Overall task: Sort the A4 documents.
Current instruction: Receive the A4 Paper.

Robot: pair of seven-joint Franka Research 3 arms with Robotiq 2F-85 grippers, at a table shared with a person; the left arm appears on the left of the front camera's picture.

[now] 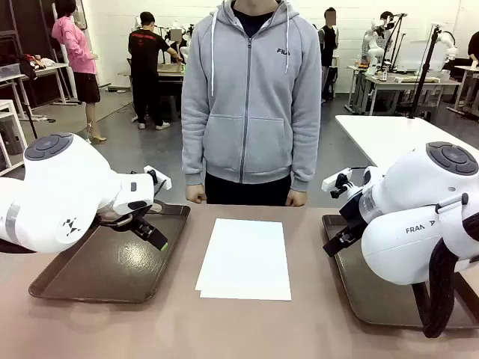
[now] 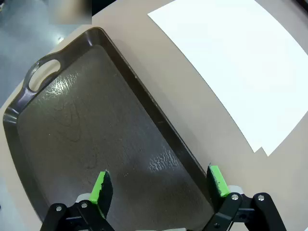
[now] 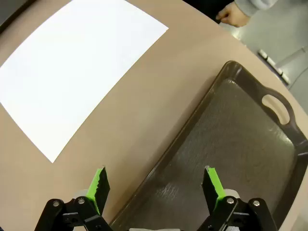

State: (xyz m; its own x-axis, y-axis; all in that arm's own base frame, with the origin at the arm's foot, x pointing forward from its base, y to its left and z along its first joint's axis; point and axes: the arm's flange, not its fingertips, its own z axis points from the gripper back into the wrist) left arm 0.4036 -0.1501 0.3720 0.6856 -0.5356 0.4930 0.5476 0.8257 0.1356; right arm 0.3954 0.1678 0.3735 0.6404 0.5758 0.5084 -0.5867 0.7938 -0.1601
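Robotics lab, worktables (image 1: 397,136), people (image 1: 147,67) working behind

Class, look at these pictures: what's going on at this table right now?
Nothing is being handled yet. A small stack of A4 documents lies mid-table, between two dark brown trays. The left gripper hovers open over the left tray. The right gripper is open above the right tray, at its inner rim. A person stands at the far side, fists at the table edge.
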